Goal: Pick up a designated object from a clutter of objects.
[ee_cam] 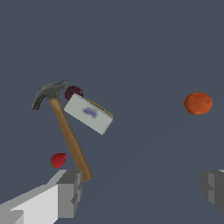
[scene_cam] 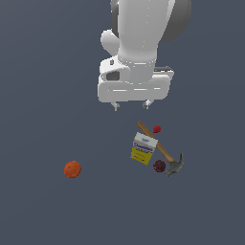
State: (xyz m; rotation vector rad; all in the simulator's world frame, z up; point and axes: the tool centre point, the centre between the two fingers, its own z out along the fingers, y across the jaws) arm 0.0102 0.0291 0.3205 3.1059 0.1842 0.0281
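The orange ball-like fruit [scene_cam: 72, 169] lies alone on the dark floor at the exterior view's left; it also shows in the wrist view [ee_cam: 198, 103]. My gripper [scene_cam: 130, 105] hangs open and empty high above the floor, away from the fruit and nearer the clutter. Its fingers [ee_cam: 70, 192] stand wide apart in the wrist view. The clutter lies below it: a white-and-yellow box [scene_cam: 143, 148], a wooden-handled hammer [scene_cam: 162, 152], a red strawberry [scene_cam: 156, 129] and a dark maroon fruit [scene_cam: 159, 166].
In the wrist view the box [ee_cam: 89, 113] leans on the hammer's handle [ee_cam: 70, 140], the maroon fruit [ee_cam: 73, 92] sits by the hammer head and the strawberry [ee_cam: 58, 160] lies beside the handle. The robot's white arm [scene_cam: 139, 33] rises at the top.
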